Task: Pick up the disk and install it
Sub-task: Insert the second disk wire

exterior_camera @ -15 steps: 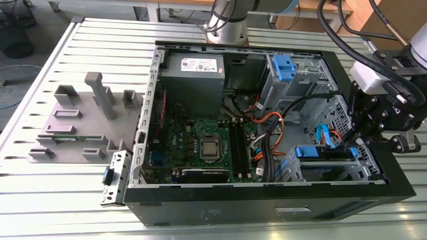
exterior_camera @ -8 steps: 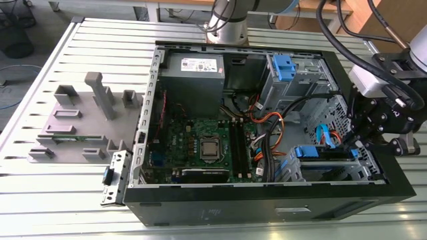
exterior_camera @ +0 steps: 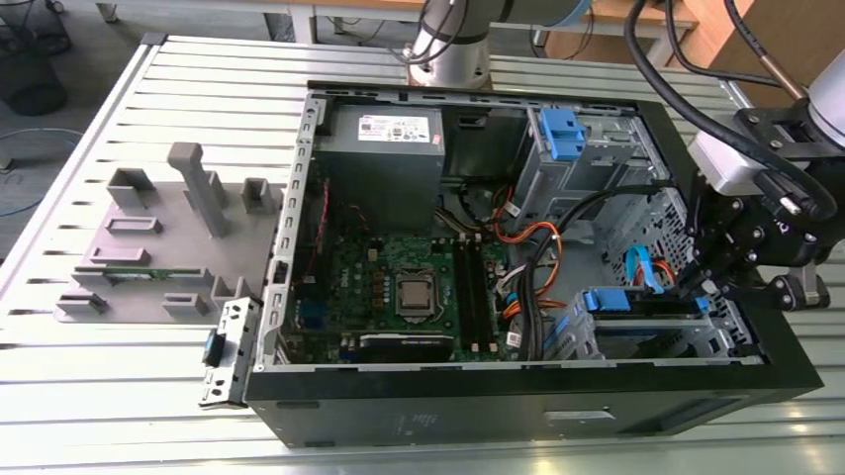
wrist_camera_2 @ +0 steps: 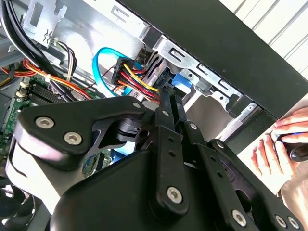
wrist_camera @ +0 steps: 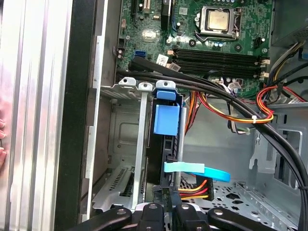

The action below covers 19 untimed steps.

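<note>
One disk in drive bay, gripper at its end; no legible print.

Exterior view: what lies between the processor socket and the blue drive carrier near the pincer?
In the exterior view, the black memory slots come first, then a bundle of black and orange cables.

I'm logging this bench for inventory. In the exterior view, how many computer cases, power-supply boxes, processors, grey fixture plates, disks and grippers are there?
Computer case: 1
Power-supply box: 1
Processor: 1
Grey fixture plate: 1
Disk: 1
Gripper: 1
Total: 6
</note>
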Available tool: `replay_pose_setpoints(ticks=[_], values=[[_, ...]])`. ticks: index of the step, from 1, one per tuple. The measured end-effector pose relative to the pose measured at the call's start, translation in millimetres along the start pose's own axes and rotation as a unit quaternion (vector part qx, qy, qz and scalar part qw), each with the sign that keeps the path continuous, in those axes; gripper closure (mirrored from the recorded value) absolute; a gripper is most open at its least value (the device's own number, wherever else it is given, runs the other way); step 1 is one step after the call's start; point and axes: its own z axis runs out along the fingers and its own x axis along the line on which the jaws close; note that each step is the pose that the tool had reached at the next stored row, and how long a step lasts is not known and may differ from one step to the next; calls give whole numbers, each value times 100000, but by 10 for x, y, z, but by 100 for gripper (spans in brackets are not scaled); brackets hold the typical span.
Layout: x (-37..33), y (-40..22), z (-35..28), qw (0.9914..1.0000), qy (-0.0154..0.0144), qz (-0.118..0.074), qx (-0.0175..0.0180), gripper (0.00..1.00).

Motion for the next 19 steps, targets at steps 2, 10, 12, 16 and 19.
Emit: replay_pose_setpoints(ticks=[2, 10, 12, 16, 19], values=[[0, 0, 1, 100000, -3, -1, 1, 84], [-1, 0, 11, 100000, -31, -1, 1, 70], [-1, 0, 34, 100000, -13, 0, 2, 70], [-1, 0, 37, 100000, -2, 0, 1, 70], [-1, 0, 39, 100000, -8, 0, 0, 70]])
